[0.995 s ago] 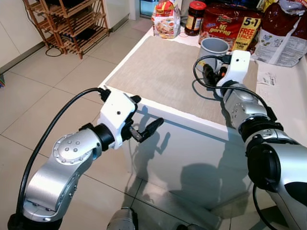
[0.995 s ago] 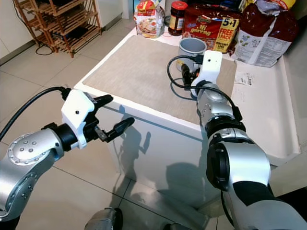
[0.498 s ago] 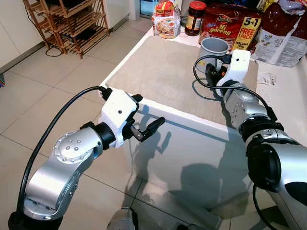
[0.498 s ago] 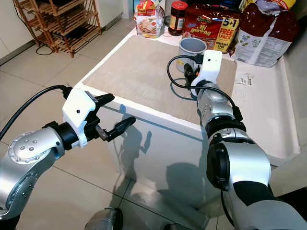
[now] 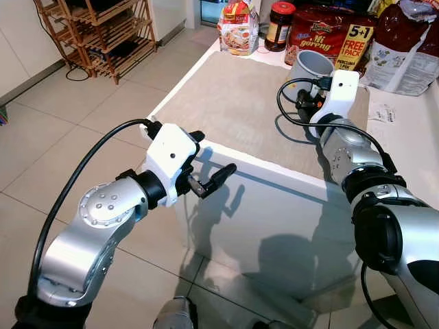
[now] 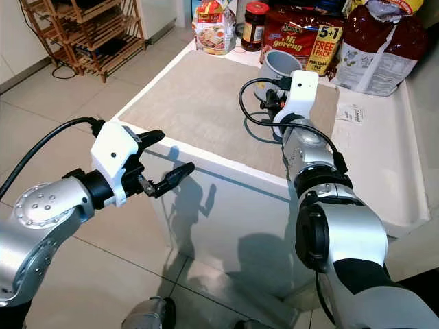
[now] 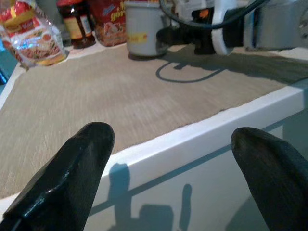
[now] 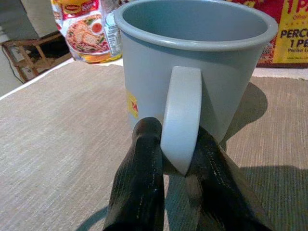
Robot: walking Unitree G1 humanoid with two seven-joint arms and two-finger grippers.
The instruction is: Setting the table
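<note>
tabletop (image 5: 405,137): white, standing on a tiled floor (image 5: 82,123)
beige mat (image 5: 233,103): covers its left part
far edge: noodle packets (image 5: 238,27), jar (image 5: 279,25), bags (image 5: 405,48)
paper slip (image 5: 384,113): right of mat

Grey mug (image 5: 310,66) now tipped toward the upper right of the frame, lifted by its handle in the right tool (image 8: 175,159). Left tool (image 5: 208,159) nearly still, near the desk (image 5: 233,162) edge.

Hiding lower part of pale grey mug handle (image 8: 180,115) behind black right gripper fingers (image 8: 139,178); cropping large red-and-white bag (image 5: 406,41) at upper frame edge.
</note>
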